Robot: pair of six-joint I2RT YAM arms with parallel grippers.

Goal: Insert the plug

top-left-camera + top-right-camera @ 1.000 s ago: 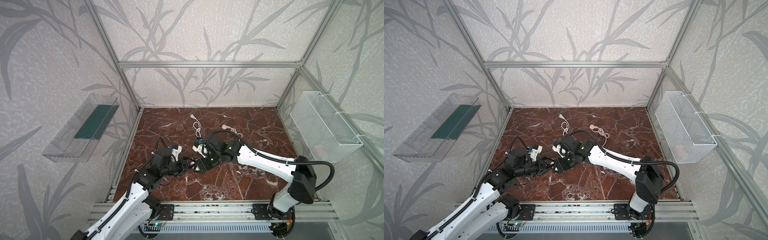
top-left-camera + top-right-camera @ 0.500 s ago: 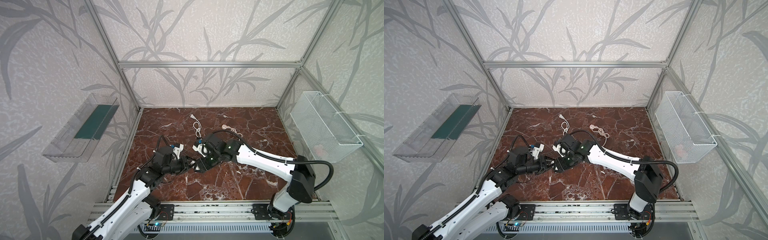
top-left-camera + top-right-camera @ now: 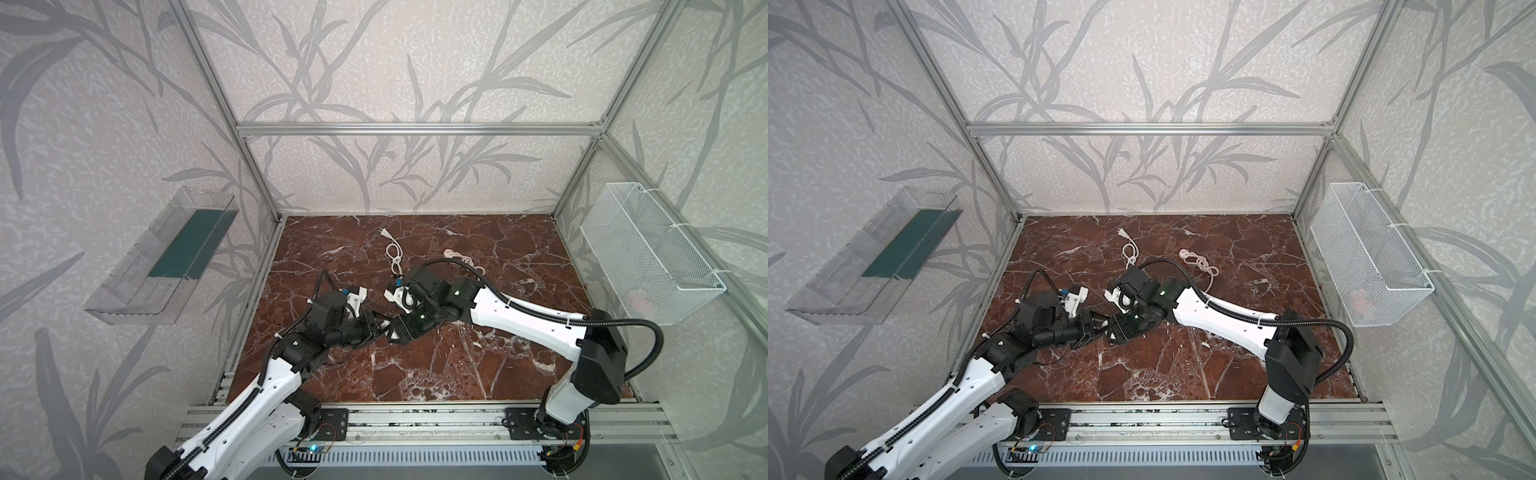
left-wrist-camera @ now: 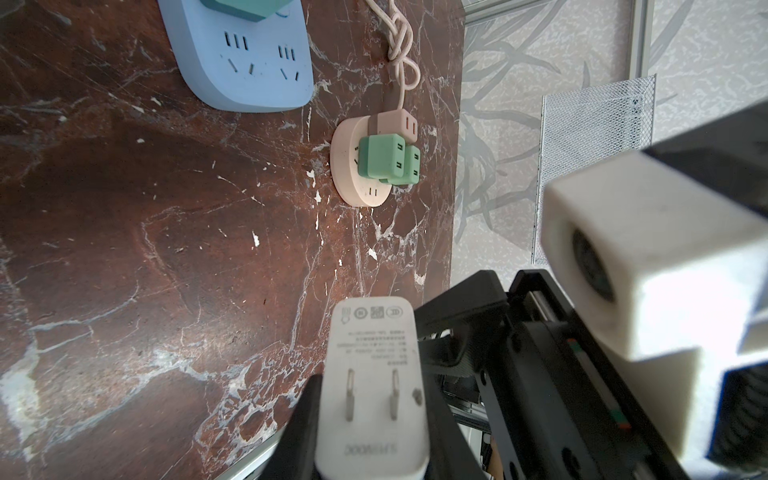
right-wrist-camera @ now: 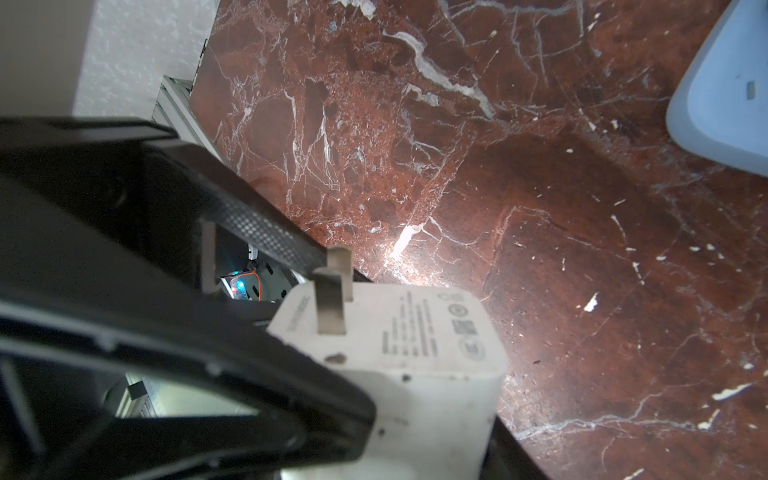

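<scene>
The white two-pin plug (image 4: 372, 386) is held above the marble floor, pins toward my left wrist camera. My left gripper (image 4: 372, 399) is shut on it, a black finger pressed against each side. In both top views the left gripper (image 3: 380, 326) meets the right gripper (image 3: 392, 328) tip to tip at the front middle. In the right wrist view the plug (image 5: 415, 365) lies between the jaws of my right gripper (image 5: 415, 436). The left gripper's fingers hide one side, so the right gripper's contact is unclear. A blue power strip (image 4: 249, 70) lies flat beyond.
A round pink socket (image 4: 357, 166) carries green adapters (image 4: 382, 160), and its knotted pink cord (image 3: 461, 259) trails toward the back. A white cord (image 3: 392, 249) lies at the back middle. A wire basket (image 3: 648, 253) hangs on the right wall and a clear shelf (image 3: 162, 253) on the left.
My left gripper has hardly moved beside the right gripper and has closed on the plug. The right arm has hardly moved.
</scene>
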